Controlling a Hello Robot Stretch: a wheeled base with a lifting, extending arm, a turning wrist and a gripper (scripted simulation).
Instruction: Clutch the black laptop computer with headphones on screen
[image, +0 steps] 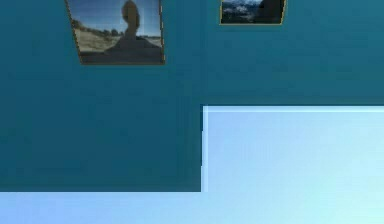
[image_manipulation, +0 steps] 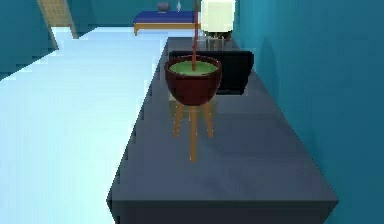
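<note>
A dark red bowl (image_manipulation: 193, 82) mid-frame holds something green, with a black boxy thing (image_manipulation: 235, 72) behind it. I cannot tell the gripper's state.

A legged pot (image_manipulation: 193, 80) stands midway along the counter (image_manipulation: 250, 175); the laptop (image_manipulation: 238, 72) just behind it, toward the right edge; a lamp (image_manipulation: 217, 14) at the far end

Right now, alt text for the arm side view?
A dark red bowl with green inside stands on wooden legs on a long dark grey table; a black laptop-like slab sits behind it, a cream-shaded lamp beyond. Teal walls, pale floor.
</note>
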